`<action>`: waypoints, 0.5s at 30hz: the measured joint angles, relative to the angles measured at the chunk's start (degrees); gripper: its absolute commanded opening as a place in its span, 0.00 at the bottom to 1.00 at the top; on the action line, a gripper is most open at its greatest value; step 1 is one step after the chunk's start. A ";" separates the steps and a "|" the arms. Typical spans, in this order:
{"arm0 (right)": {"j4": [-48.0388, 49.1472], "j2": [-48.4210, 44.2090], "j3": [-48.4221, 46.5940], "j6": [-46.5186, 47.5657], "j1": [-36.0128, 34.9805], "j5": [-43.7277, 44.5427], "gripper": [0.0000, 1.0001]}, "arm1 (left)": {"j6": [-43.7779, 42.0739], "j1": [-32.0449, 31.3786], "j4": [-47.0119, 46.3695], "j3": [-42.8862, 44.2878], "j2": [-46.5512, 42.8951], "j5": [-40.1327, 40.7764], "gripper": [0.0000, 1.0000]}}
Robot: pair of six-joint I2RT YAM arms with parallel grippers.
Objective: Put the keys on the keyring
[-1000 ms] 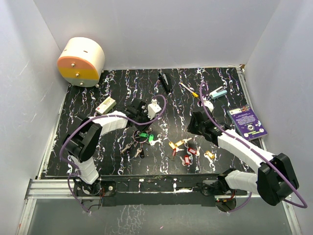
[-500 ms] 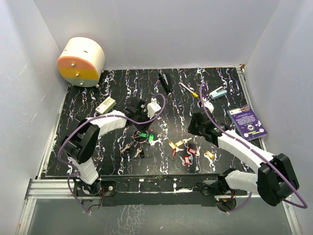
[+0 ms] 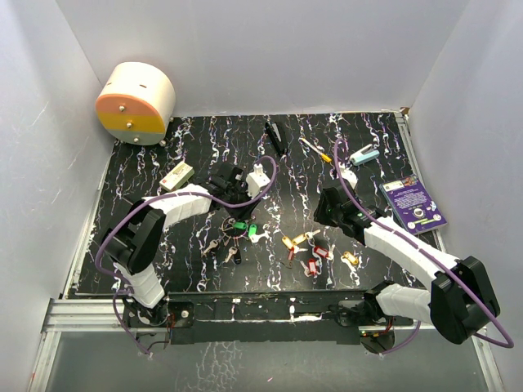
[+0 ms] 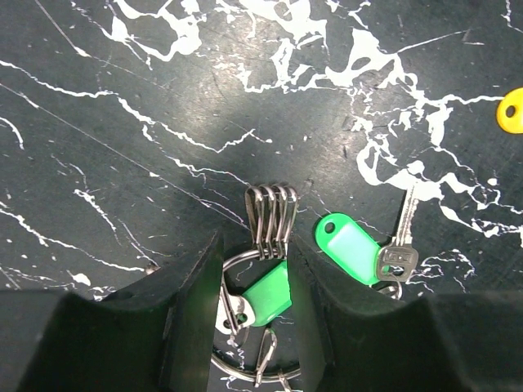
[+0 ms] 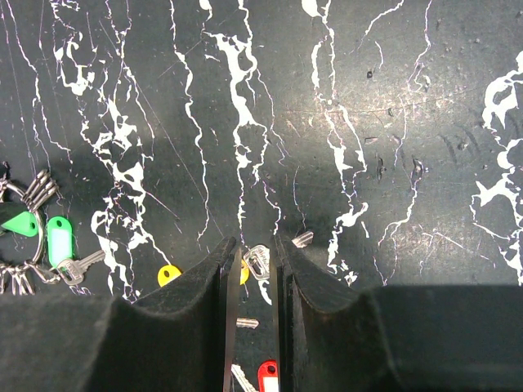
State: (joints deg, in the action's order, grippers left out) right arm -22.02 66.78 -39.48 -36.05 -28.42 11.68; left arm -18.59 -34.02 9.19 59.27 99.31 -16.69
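The keyring (image 3: 238,228), a silver wire ring with green tags and dark keys, lies left of centre on the black marbled table. In the left wrist view the ring (image 4: 237,257) and one green tag (image 4: 270,298) lie between my left gripper's jaws (image 4: 255,245), which stand apart and straddle them. A second green tag (image 4: 350,249) lies just right of the jaws. Loose keys with gold (image 3: 290,242) and red (image 3: 317,253) heads lie mid-table. My right gripper (image 3: 320,219) hovers over them, jaws (image 5: 254,241) narrowly apart, with a silver key head (image 5: 261,263) seen through the gap.
A cream and orange drum (image 3: 136,102) stands at the back left. White blocks (image 3: 176,175) (image 3: 257,180) flank the left gripper. A black stapler (image 3: 275,137), a yellow-handled screwdriver (image 3: 315,149) and a teal item (image 3: 365,155) lie at the back. A purple card (image 3: 413,204) lies at the right edge.
My left gripper has shifted slightly toward the back over the keyring. The right arm and the loose keys have not visibly moved.
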 measured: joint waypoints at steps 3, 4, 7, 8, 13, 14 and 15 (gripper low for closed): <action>0.02 0.00 0.00 0.00 0.00 0.00 0.26 | -0.48 0.00 -0.39 -0.02 0.00 1.22 0.34; 0.00 0.00 0.00 0.00 0.00 0.00 0.26 | -0.70 0.00 -0.57 -0.02 0.00 1.60 0.34; 0.02 0.00 0.00 0.00 0.00 -0.02 0.26 | -1.44 0.00 -1.86 -0.37 0.00 3.19 0.33; 0.02 0.00 0.00 0.00 0.00 -0.02 0.26 | -1.73 0.00 -2.34 -0.66 0.00 3.76 0.33; 0.02 0.00 0.00 0.00 0.00 -0.02 0.26 | -2.23 0.00 -2.71 -1.86 0.00 3.69 0.33; 0.02 0.00 0.00 0.00 0.00 -0.02 0.26 | -2.23 0.00 -2.64 -1.92 0.00 3.26 0.33; 0.02 0.00 0.00 0.00 0.00 -0.02 0.26 | -2.23 0.00 -2.51 -1.95 0.00 2.78 0.33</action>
State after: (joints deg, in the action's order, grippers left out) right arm -22.00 66.78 -39.48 -36.05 -28.42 11.66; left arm -20.82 -34.02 6.68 57.32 99.31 -13.91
